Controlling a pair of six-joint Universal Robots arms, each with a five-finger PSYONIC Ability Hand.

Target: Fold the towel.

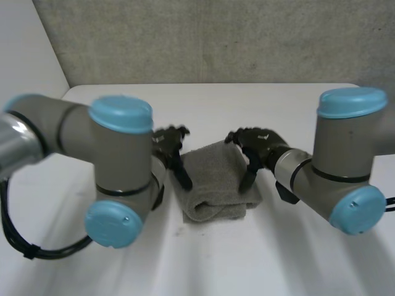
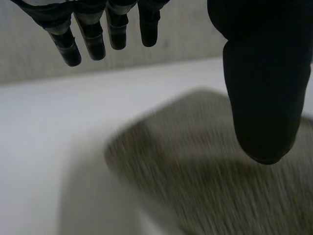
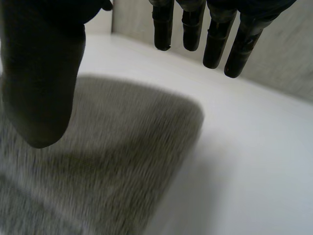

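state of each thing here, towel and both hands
towel: folded into a thick pad, lying on the table, held by neither hand
left hand: open, fingers straight, holding nothing, over the towel's edge on its own side
right hand: open, fingers relaxed, holding nothing, over the towel's opposite edge
table: white, bearing the towel

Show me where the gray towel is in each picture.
Head view: towel on the white table, between the left hand and right hand.
Left wrist view: towel under the left hand's thumb.
Right wrist view: towel under the right hand's thumb.
Shared landmark: the white table under it.
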